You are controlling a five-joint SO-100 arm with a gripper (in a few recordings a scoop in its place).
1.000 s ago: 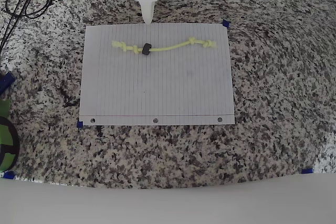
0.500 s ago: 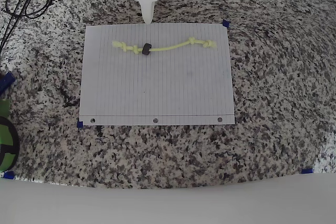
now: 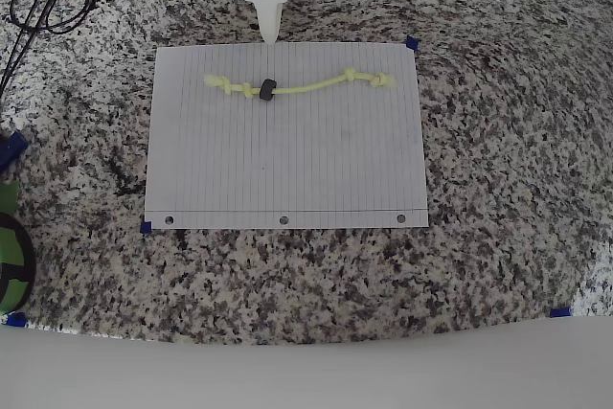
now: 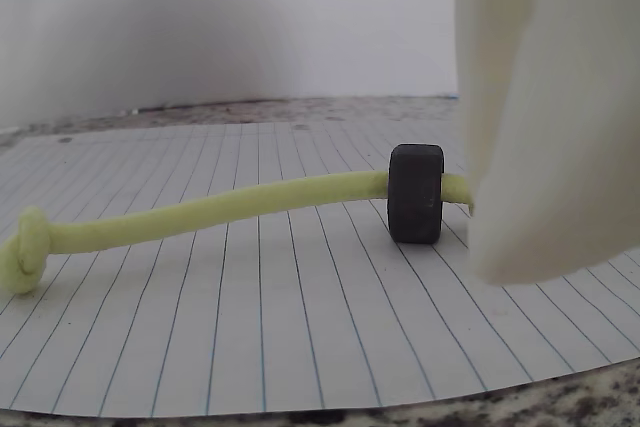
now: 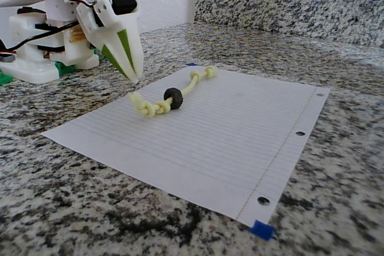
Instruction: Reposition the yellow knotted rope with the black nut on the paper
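Going left to right in the overhead view: yellow knotted rope (image 3: 299,87) stretched across the upper part of the paper (image 3: 285,170), long axis running left-right, knots at both ends, black nut (image 3: 267,90) threaded on left of the middle. Gripper (image 3: 269,34) parked at top center, tip right at the paper's top edge, so rope sits just below the tip and crosswise to it, not touching. Jaws look pressed together into one point, holding nothing. Wrist view adds the close-up: nut (image 4: 416,192) standing on edge just left of the pale finger (image 4: 545,107). Fixed view gives height, tip (image 5: 134,77) hovering low over the counter beside the near knots.
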